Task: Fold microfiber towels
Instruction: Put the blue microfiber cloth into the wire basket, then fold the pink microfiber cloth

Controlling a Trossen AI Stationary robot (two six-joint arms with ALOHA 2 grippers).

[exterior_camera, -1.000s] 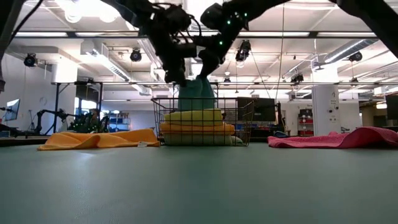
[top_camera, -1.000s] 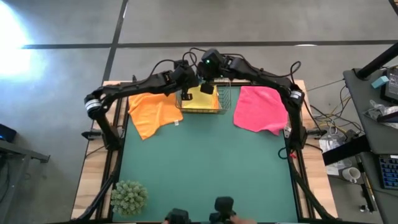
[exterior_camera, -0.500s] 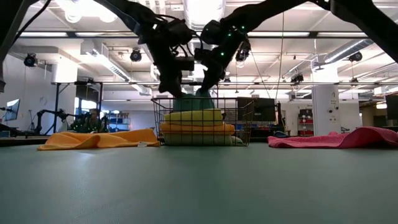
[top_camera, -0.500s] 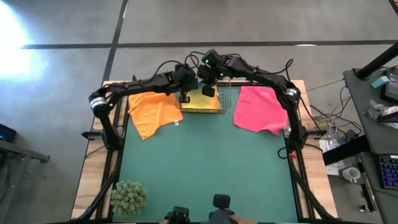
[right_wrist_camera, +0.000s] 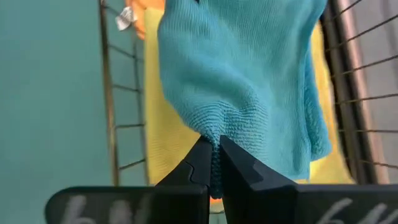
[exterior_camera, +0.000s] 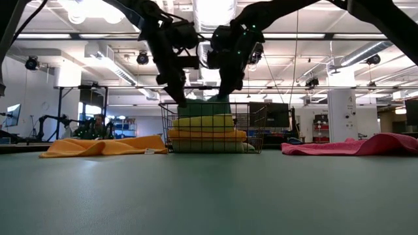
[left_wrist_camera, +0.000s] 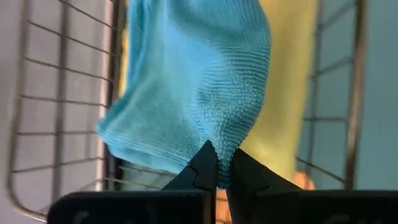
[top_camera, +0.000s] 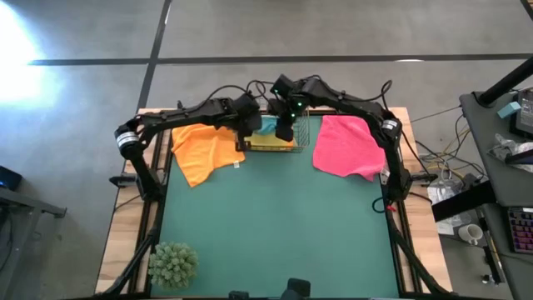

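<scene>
On the green table mat (top_camera: 275, 225), beneath industrial ceiling lights, we saw both grippers, left (left_wrist_camera: 222, 169) and right (right_wrist_camera: 211, 158), pinching the teal towel (left_wrist_camera: 193, 81) above the wire basket (exterior_camera: 212, 127); no writing was legible.

A wire basket (top_camera: 301, 133) stands at the far middle of the green table (top_camera: 275, 225); its thin dark bars also show in the low view (exterior_camera: 258, 130) and in both wrist views (left_wrist_camera: 59, 118) (right_wrist_camera: 115, 106). A green spiky plant ball (top_camera: 172, 263) sits at the near left corner of the table. Right of the table, a side desk (top_camera: 500, 175) carries a white cup (top_camera: 472, 233) and a keyboard (top_camera: 520, 229). Cables (top_camera: 433, 158) trail beside the table's right edge.
</scene>
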